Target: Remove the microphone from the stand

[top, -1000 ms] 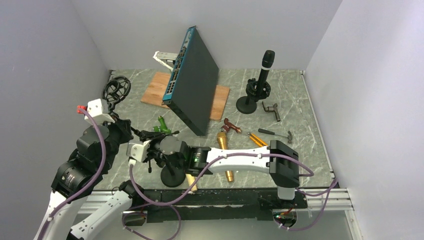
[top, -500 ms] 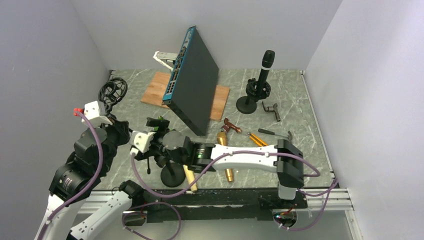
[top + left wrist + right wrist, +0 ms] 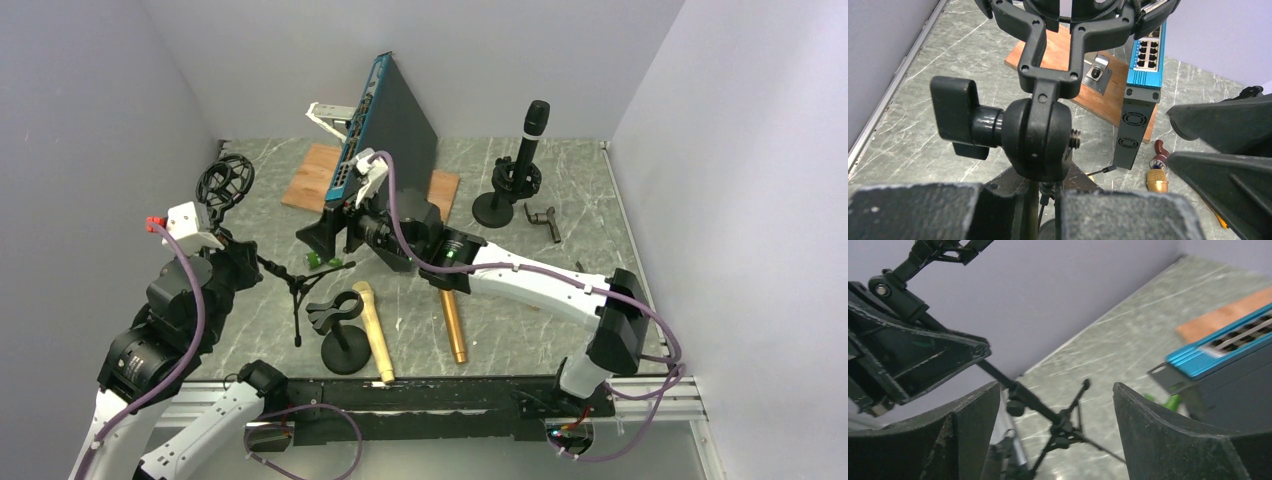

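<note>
Mic lies free beside the stand, so the wide-open, empty right gripper should go on back toward the tripod the left gripper clamps, then close.

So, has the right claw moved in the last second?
Yes. The right claw went from the round-base stand at the near edge back to the blue switch, now open.
</note>
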